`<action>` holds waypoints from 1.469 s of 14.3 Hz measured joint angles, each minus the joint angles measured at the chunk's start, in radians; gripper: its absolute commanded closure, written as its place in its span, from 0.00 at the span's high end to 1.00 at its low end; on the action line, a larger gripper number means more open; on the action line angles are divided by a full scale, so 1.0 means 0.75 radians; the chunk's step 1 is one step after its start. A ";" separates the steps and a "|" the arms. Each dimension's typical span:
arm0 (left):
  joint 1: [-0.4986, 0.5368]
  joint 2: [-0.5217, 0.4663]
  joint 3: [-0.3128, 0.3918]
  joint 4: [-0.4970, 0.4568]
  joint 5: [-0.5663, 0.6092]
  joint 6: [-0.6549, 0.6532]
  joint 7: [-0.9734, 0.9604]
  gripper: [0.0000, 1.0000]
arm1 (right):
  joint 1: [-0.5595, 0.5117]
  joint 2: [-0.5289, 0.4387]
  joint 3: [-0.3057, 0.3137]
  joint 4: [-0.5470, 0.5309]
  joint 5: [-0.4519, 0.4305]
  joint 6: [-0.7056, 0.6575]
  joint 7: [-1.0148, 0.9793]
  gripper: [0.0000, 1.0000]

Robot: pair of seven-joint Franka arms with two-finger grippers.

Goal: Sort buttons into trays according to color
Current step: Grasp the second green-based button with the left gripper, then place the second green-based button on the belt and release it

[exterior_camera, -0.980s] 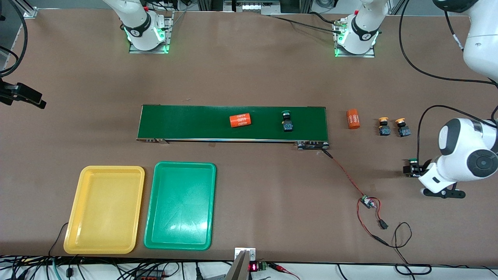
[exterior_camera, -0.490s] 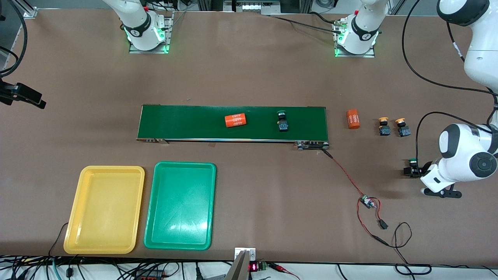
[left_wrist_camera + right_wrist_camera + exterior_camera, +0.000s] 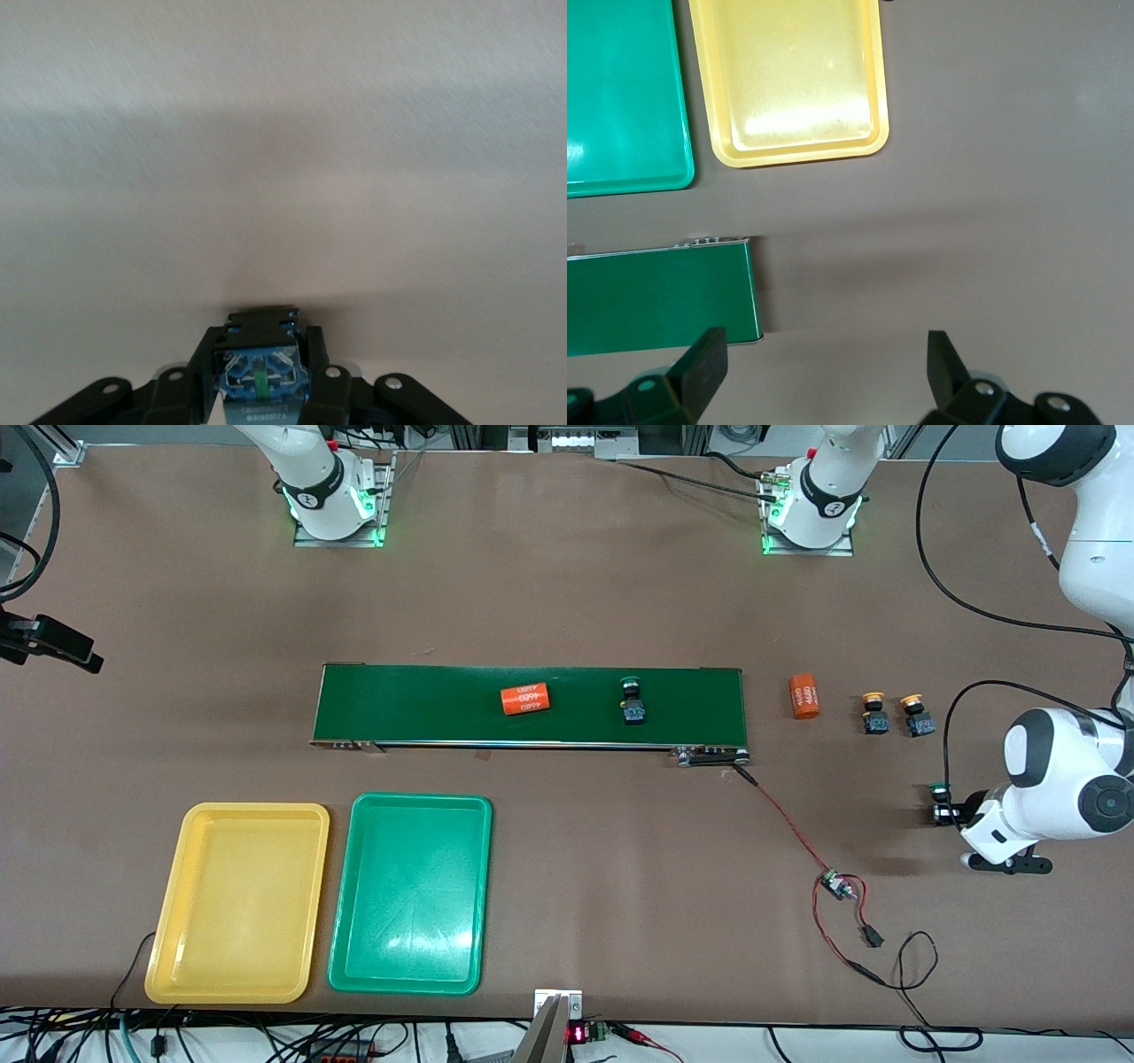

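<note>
The left pincer (image 3: 950,813) is low at the left arm's end of the surface (image 3: 567,602), closed on a green button (image 3: 939,804); the left wrist view shows the fingers (image 3: 323,390) clamped on both sides of its black body (image 3: 259,376). Whether the button rests on the surface or is just lifted cannot be told.

A second green button (image 3: 631,701) stands on the dark-green belt (image 3: 425,704), with an orange cylinder (image 3: 524,699) beside it, near the belt's middle. Off the belt, toward the left arm's end, lies another orange cylinder (image 3: 804,696), then two yellow buttons (image 3: 873,714) (image 3: 918,716) side by side, apart from each other.

The yellow tray (image 3: 237,902) and the green tray (image 3: 410,893) lie side by side, nearer to the front camera than the belt, the yellow one closer to the right arm's end. Both hold nothing.

The right pincer (image 3: 824,363) waits with fingers spread wide, holding nothing, over the bare surface just off the belt's end, as its wrist view shows.
</note>
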 measured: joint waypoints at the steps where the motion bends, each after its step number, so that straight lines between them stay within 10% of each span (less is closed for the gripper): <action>1: 0.002 -0.014 -0.024 0.010 -0.026 -0.070 0.000 0.25 | 0.000 0.000 0.000 0.000 0.000 0.000 0.000 1.00; 10: -0.021 -0.111 -0.548 -0.082 -0.125 -0.470 -0.396 0.25 | -0.006 0.013 -0.002 -0.002 0.000 0.070 0.000 1.00; 15: -0.050 -0.112 -0.770 -0.290 -0.126 -0.254 -0.679 0.26 | -0.008 0.024 -0.003 -0.002 0.020 0.083 0.000 1.00; 21: -0.185 -0.107 -0.768 -0.499 -0.117 0.049 -0.915 0.42 | -0.014 0.025 -0.003 -0.002 0.047 0.083 0.000 1.00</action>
